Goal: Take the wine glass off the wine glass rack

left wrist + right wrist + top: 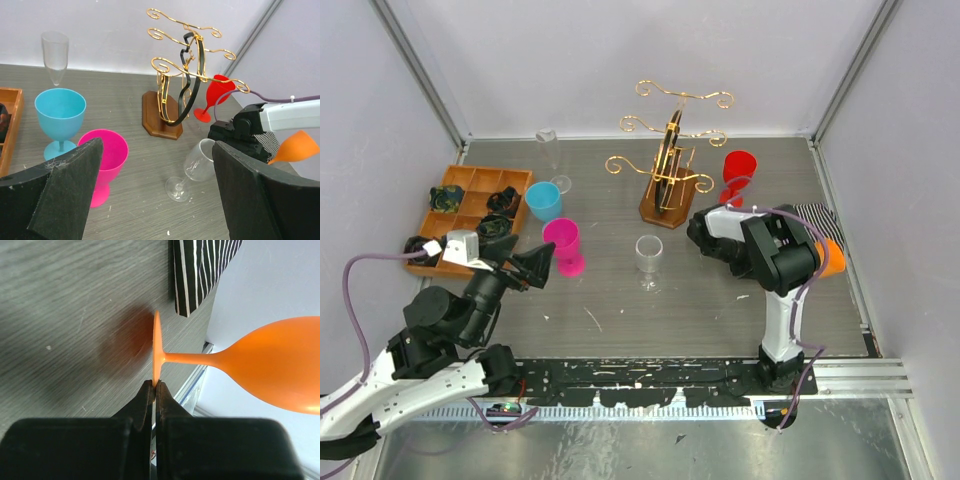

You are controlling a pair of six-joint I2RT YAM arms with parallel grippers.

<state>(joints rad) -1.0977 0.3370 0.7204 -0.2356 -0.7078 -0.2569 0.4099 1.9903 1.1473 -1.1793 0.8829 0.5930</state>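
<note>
A grey wood-grain table (620, 310) is seen under both arms. The wine glass rack (670, 165), gold wire with a black arch on a brown wooden base, is stood well ahead of the left fingers (65, 190). In the left wrist view it is framed between them. A wooden tray (470, 190) is laid ahead and to the left of the left fingers. It is cut off by the frame edge in the left wrist view, and its dark contents cannot be made out. A striped cloth (200, 270) is spread just beyond the right fingers (145, 405). It is partly covered by the right arm (775, 255) in the top view.

The orange wine glass (280, 365) is held on its side, well apart from the rack. The rim of its foot is pinched between the right fingers, which are pressed together on it. Its bowl is cut off by the frame edge in the right wrist view. In the top view the right fingers are hidden by the arm, and only the bowl is shown.

The left fingers are spread wide, with nothing between them. A pink cup (563, 245) is stood just ahead of them and a blue cup (543, 200) beyond it. A clear wine glass (649, 258) is placed between the two pairs of fingers. A red wine glass (738, 175) is stood just beside the rack, ahead of the right fingers. A clear flute (550, 150) is set near the back wall, faint against it.
</note>
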